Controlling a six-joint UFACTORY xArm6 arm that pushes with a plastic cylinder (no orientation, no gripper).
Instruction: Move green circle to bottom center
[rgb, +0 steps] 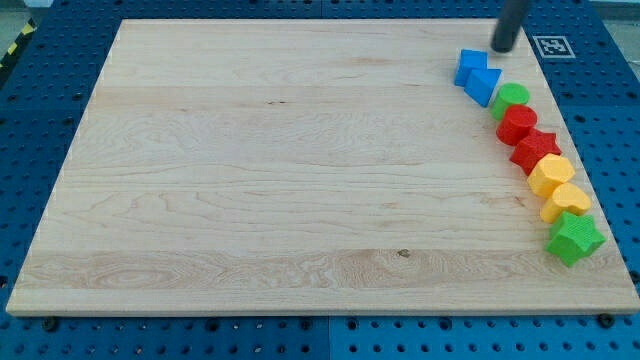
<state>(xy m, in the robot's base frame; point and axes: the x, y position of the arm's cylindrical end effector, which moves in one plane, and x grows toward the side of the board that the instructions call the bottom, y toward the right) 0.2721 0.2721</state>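
Note:
The green circle (511, 98) lies near the board's right edge, in the upper part of a row of blocks. It touches a blue block (484, 85) on its upper left and a red circle (517, 123) below it. A second blue block (468, 66) sits just above the first. My tip (502, 48) stands at the view's top right, just above and to the right of the blue blocks, a short way above the green circle and apart from it.
Below the red circle the row runs down the right edge: a red star (535, 149), a yellow block (551, 174), a second yellow block (567, 200) and a green star (574, 237). The wooden board (300, 180) lies on a blue pegboard. A marker tag (551, 45) sits at the top right.

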